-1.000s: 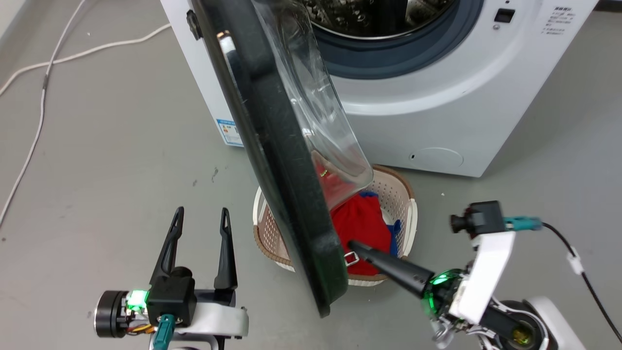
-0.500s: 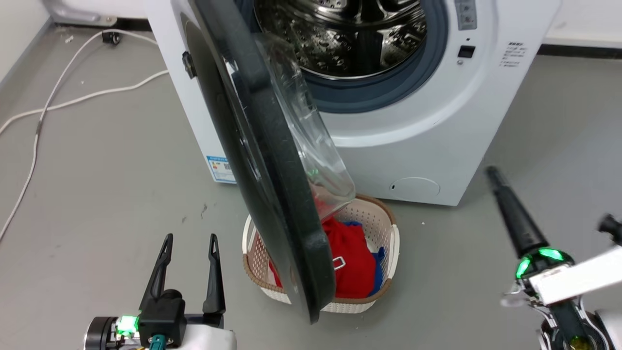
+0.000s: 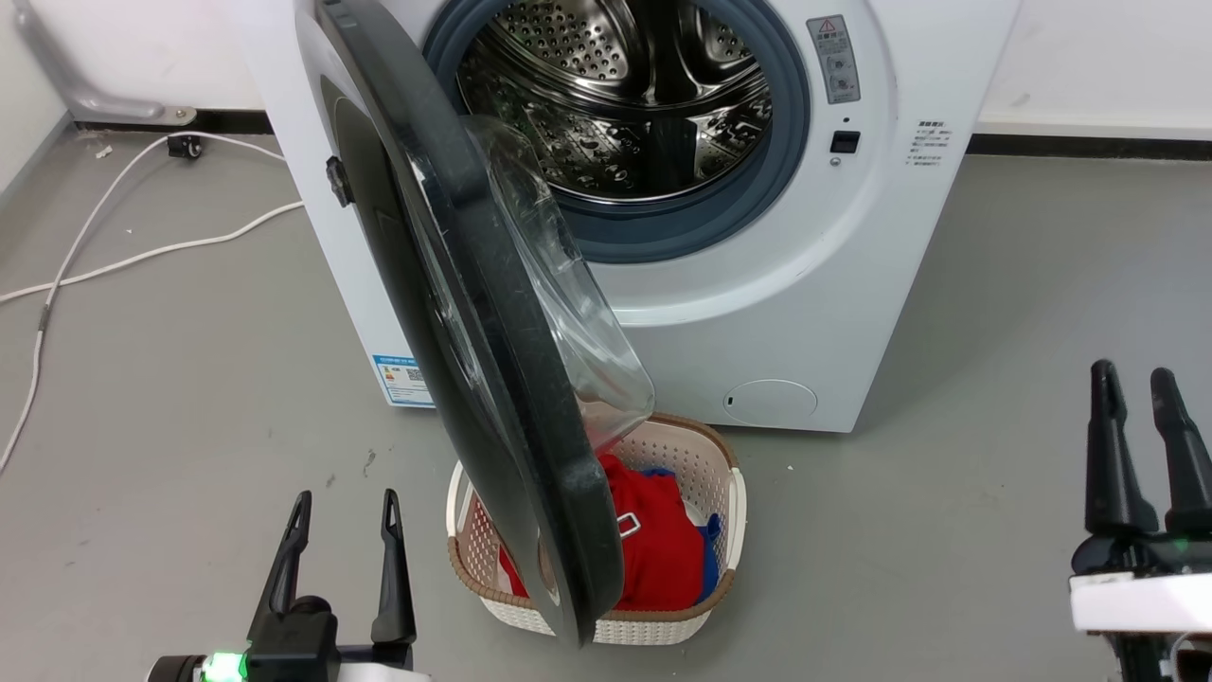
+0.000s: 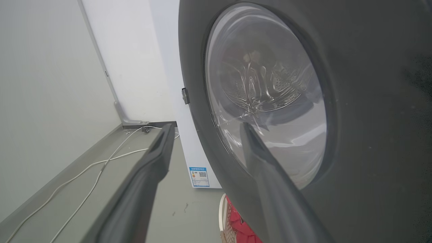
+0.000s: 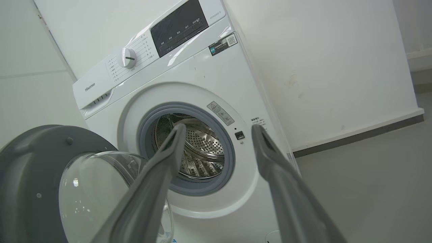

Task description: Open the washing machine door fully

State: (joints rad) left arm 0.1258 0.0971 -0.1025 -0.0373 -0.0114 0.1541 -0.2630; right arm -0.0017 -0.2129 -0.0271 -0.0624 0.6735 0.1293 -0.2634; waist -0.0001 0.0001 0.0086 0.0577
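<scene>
Jaws on left gripper (image 3: 346, 500) spread wide, nothing held, parked low near outer face of large round glossy black door with bulging clear glass centre (image 3: 492, 313). Same for right gripper (image 3: 1131, 371): spread, empty, well apart on glass-bowl side. That door standing out edge-on from white boxy front-loading washing machine (image 3: 757, 313), hinge on left, lower edge over white woven laundry basket (image 3: 731, 459). Reckon remaining swing goes leftward, so shove from right side, or hook from nearer left.
</scene>
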